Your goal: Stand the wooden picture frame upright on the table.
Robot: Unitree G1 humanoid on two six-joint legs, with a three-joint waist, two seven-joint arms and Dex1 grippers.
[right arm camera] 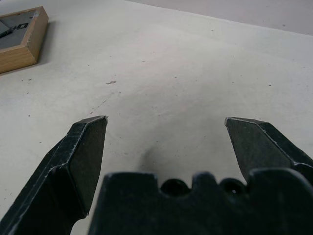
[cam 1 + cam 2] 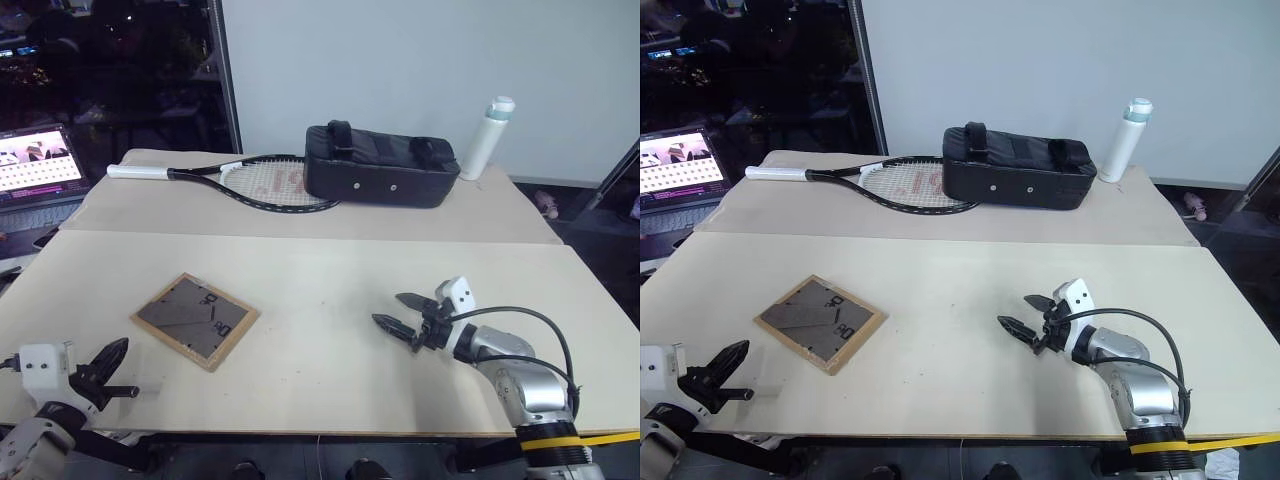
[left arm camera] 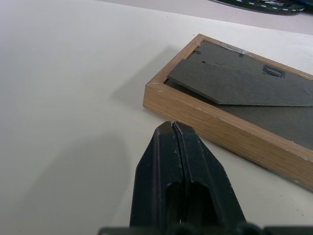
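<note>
No text, label or number can be read on anything in these views.

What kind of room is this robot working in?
Probably a lab or test space: pale worktables pushed together, a lit laptop at the side, and odd props laid out: a tennis racket, a black bag.

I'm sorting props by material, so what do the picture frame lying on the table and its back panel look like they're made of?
The wooden picture frame looks like light wood with a matte finish: faint grain and a chipped corner show on its side. Its back panel appears to be dark grey-brown fibreboard or stiff card, dull and slightly speckled, though which one I can't tell.
</note>
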